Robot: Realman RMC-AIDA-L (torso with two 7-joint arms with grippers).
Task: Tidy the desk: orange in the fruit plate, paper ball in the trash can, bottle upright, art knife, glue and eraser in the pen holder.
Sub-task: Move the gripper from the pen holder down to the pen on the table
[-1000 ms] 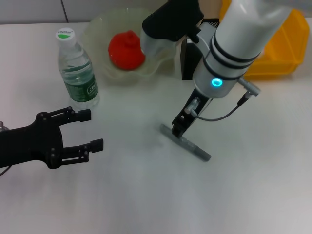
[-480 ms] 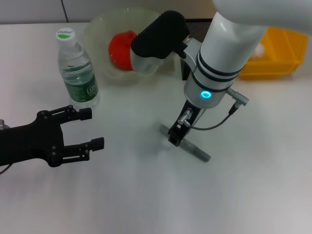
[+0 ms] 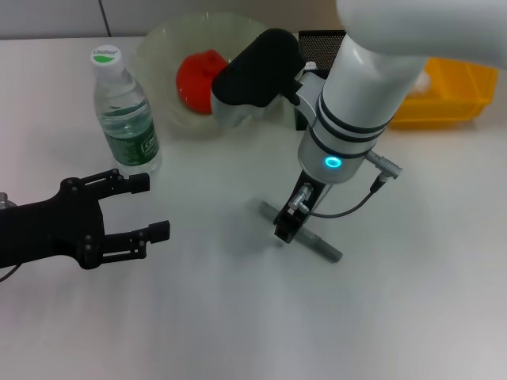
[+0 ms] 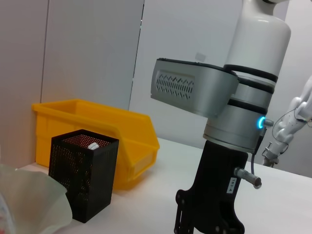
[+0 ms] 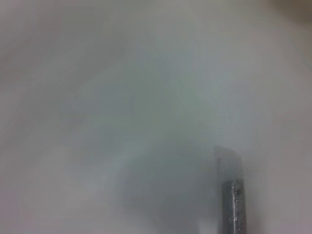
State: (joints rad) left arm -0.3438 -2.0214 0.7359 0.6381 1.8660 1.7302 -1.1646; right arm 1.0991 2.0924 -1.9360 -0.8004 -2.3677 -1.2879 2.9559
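Three jobs look done from my seat: the orange (image 3: 200, 81) sits in the fruit plate (image 3: 162, 43), the bottle (image 3: 123, 115) stands upright on the worktop (image 3: 238, 317) just beside that plate, and a white wad that I take for the paper ball (image 3: 424, 79) shows inside the trash can (image 3: 451, 83). Something pale lies in the pen holder (image 4: 84, 178), seen from the left wrist camera; I can't say whether it is the glue or the eraser.

What I judge is left is the art knife (image 3: 313, 239), a grey bar lying flat on the worktop in front of the pen holder. My right gripper (image 3: 285, 228) is down over the knife's middle; whether its fingers have closed on it I cannot tell. The right wrist camera shows only one end of the knife against bare worktop.

My left gripper (image 3: 146, 207) hangs well above the worktop in front of the bottle, fingers spread and empty.

Writing: the bottle's green label and white cap carry print too small for me to read, and a small white sticker on the right gripper's body is equally illegible.
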